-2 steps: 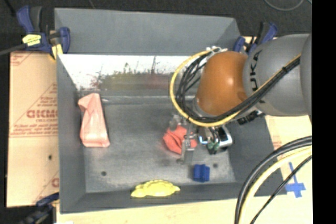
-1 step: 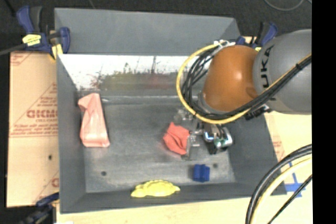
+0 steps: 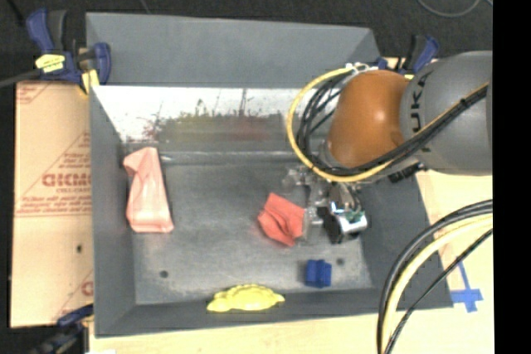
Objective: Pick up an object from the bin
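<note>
1. Far to the left of the jaws, a pink cloth lay lengthwise on the floor of the bin. It was close to the left wall and well apart from everything else. Its folds hid whatever shape it had underneath.
2. Below the jaws and to their left, a yellow lump lay against the near wall. It looked flattish with an uneven outline, but its kind was hard to make out.
3. Just left of the jaws lay the red cloth, crumpled into a small heap and the thing nearest to them. Its right edge met the gripper's metal parts. Whether it only touched them or was pinched could not be told.
4. Just below the jaws sat a small blue block, apart from them and from the red cloth.
5. The gripper hung low over the floor, right of the middle, seen from above as a cluster of dark and metal parts. Its own body covered the tips, so whether the jaws stood wide or narrow could not be told.
6. Above and right of the jaws, an orange cover ringed by yellow and black cables hid the wrist. The grey arm ran out of the view to the right.
</note>
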Action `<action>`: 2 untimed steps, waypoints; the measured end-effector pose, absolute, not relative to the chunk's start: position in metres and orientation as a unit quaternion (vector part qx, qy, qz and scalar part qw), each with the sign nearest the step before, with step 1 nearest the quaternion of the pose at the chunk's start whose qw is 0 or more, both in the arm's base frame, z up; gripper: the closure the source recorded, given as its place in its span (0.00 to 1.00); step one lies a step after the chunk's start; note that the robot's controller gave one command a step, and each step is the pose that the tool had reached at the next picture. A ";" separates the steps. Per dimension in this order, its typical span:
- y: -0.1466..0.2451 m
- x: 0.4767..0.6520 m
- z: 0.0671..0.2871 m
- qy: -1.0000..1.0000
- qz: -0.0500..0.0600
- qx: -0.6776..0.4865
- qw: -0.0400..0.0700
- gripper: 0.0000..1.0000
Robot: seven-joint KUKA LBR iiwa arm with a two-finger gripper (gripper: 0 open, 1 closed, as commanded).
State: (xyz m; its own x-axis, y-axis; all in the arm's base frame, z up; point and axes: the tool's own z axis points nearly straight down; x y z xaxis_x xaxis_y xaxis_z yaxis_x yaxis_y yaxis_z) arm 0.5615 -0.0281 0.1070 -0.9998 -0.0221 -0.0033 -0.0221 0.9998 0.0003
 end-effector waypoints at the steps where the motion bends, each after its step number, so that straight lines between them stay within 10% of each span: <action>1: -0.029 0.559 0.092 1.000 0.000 0.000 0.002 0.00; 2: -0.015 0.560 0.085 0.999 0.001 0.039 0.002 0.00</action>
